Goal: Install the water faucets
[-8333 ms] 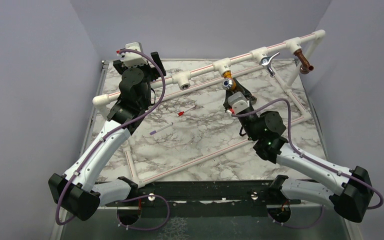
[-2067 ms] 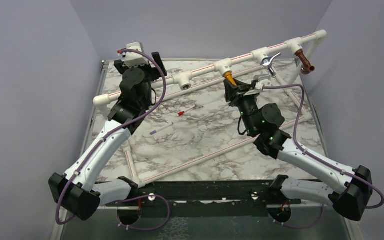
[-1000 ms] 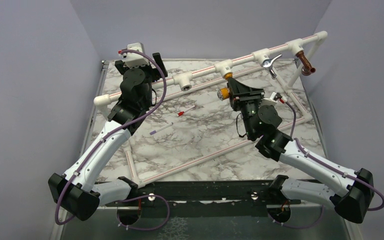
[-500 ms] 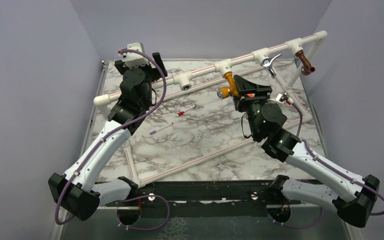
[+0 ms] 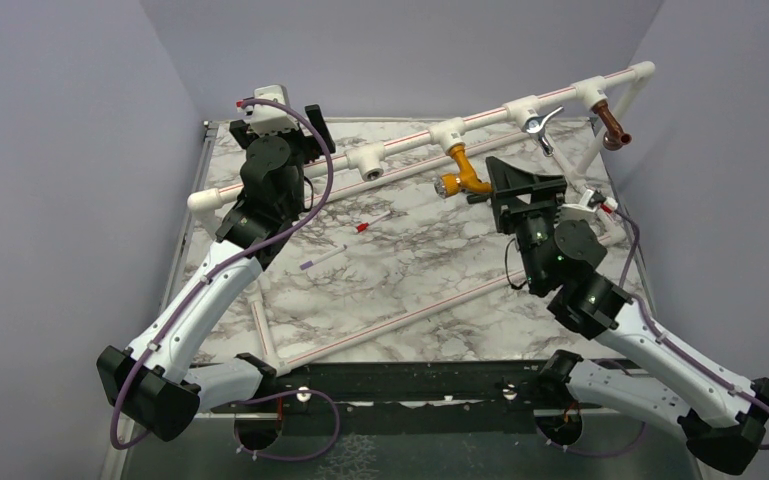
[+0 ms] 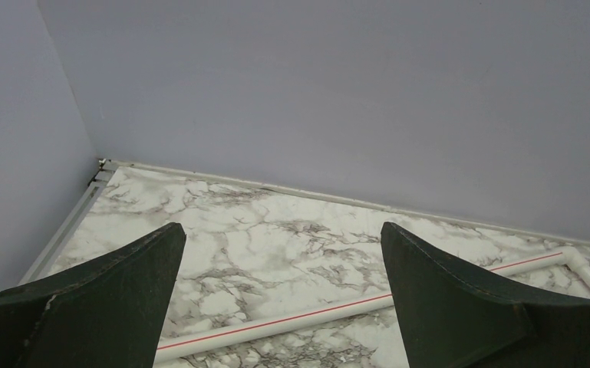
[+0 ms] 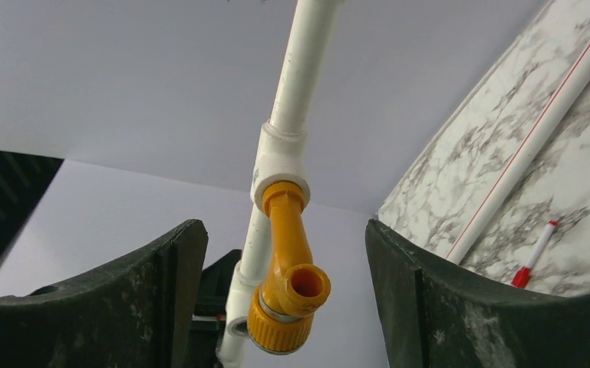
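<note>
A mustard-yellow water faucet [image 5: 460, 180] hangs screwed into a white tee on the raised pipe rail [image 5: 410, 140]. In the right wrist view this faucet [image 7: 288, 268] sits between my right gripper's open fingers, touching neither. My right gripper [image 5: 522, 180] [image 7: 282, 228] stands just right of it. A chrome faucet [image 5: 538, 125] and a copper-brown faucet [image 5: 612, 125] hang from tees further right. One tee [image 5: 370, 160] on the left has a bare opening. My left gripper [image 5: 308, 120] [image 6: 281, 227] is open at the back left, holding nothing.
A thin white red-tipped stick [image 5: 372, 222] [image 7: 535, 257] and a purple-tipped stick [image 5: 320, 258] lie on the marble table. White pipes with red stripes [image 5: 410, 315] [image 6: 276, 326] run along the table surface. Grey walls close in on three sides.
My right gripper has opened, let go of the yellow faucet and drawn back to the right. The faucet stays in its tee. The left arm has not moved.
</note>
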`<state>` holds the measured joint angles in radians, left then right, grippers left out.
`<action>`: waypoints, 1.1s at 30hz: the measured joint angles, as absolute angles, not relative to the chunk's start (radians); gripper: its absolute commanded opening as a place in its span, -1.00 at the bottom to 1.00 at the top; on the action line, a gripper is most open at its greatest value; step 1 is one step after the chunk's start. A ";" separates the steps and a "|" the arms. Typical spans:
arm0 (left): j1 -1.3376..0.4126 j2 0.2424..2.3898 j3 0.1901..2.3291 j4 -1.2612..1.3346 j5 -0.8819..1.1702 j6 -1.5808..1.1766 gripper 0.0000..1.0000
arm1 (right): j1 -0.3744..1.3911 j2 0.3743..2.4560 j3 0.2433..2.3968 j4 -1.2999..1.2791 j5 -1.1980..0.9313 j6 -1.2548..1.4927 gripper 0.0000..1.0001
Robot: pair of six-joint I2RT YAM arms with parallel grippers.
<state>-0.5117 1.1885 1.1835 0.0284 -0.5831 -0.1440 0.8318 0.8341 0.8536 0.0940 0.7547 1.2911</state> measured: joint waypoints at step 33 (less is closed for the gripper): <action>-0.512 1.190 1.184 0.030 -0.584 -0.144 0.98 | 0.832 0.628 0.742 0.092 0.268 -0.697 0.74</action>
